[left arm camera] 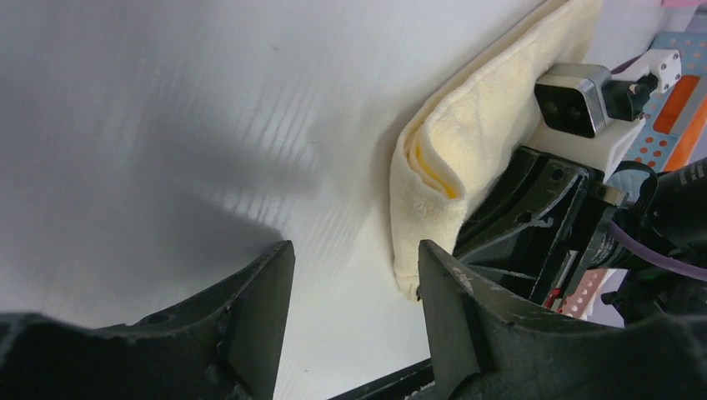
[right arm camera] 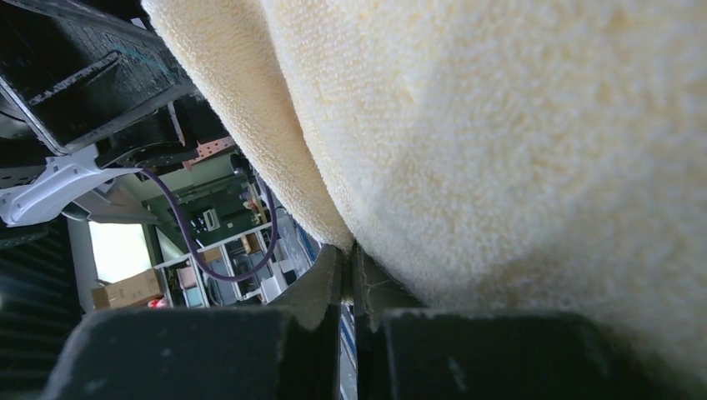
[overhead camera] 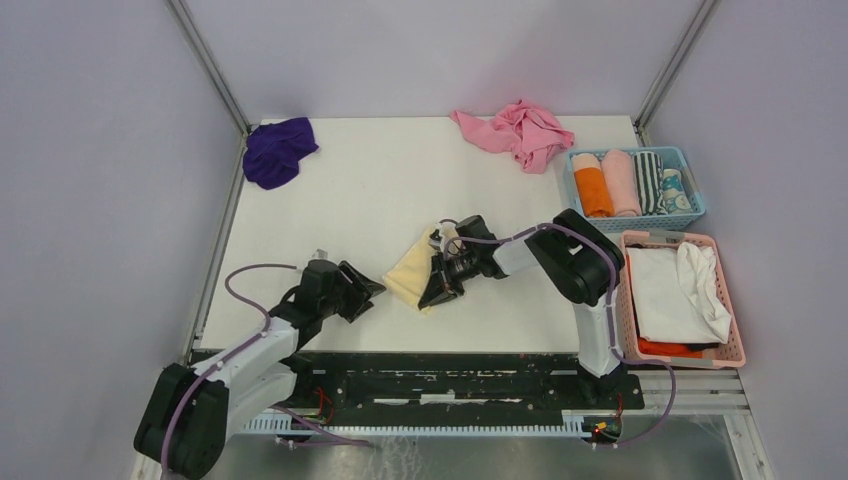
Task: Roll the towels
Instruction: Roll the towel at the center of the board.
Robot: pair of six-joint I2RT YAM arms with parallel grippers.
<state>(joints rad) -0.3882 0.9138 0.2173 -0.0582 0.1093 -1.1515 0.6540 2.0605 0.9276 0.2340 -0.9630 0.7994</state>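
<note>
**Top external view:** Light was bright, even and diffuse, coming from above. The white table (overhead camera: pixel 400 170) showed an even tone. Short soft shadows lay beneath the yellow towel (overhead camera: pixel 410 270) and the left gripper (overhead camera: pixel 368 295). Focus was sharp throughout.

**Left wrist view:** A broad grey shadow lay on the table ahead of the left gripper, and a faint striped sheen crossed the surface. The foreground fingers (left arm camera: pixel 250 325) were dark and slightly soft. The towel was crisp.

**Right wrist view:** The towel nap was sharp at upper right and softer lower down. The right gripper (right arm camera: pixel 346 267) was underexposed and blurred. A pale patch at frame left was blown out.
</note>
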